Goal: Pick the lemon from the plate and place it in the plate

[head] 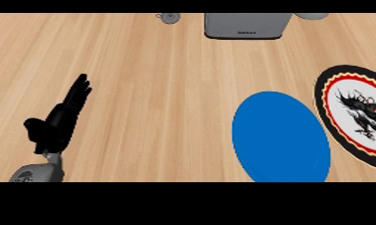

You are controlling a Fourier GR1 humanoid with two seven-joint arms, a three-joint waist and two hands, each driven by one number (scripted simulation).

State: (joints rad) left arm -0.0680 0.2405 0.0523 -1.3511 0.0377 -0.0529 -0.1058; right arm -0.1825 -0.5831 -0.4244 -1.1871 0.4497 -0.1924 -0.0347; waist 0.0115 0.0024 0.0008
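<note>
Low at left, left hand (58,119) resting, fingers straight, pointing up

Grey box-shaped appliance (245,26) sits top centre of frame on the wooden bench (161,94). Small grey round object (169,17) just to its left. Another grey item (314,16) is cut off at the top right.

1. A light wooden counter (161,94) fills the frame.
2. At lower left, the robot's left hand (60,119) rests open, black fingers straight and pointing up-frame, on a grey forearm (35,173).
3. At lower right lies a plain blue plate (280,138).
4. Just beside it, at the right edge, a patterned plate (351,109) with a black rim is partly cut off.
5. At top centre sits a grey appliance (246,26).
</note>
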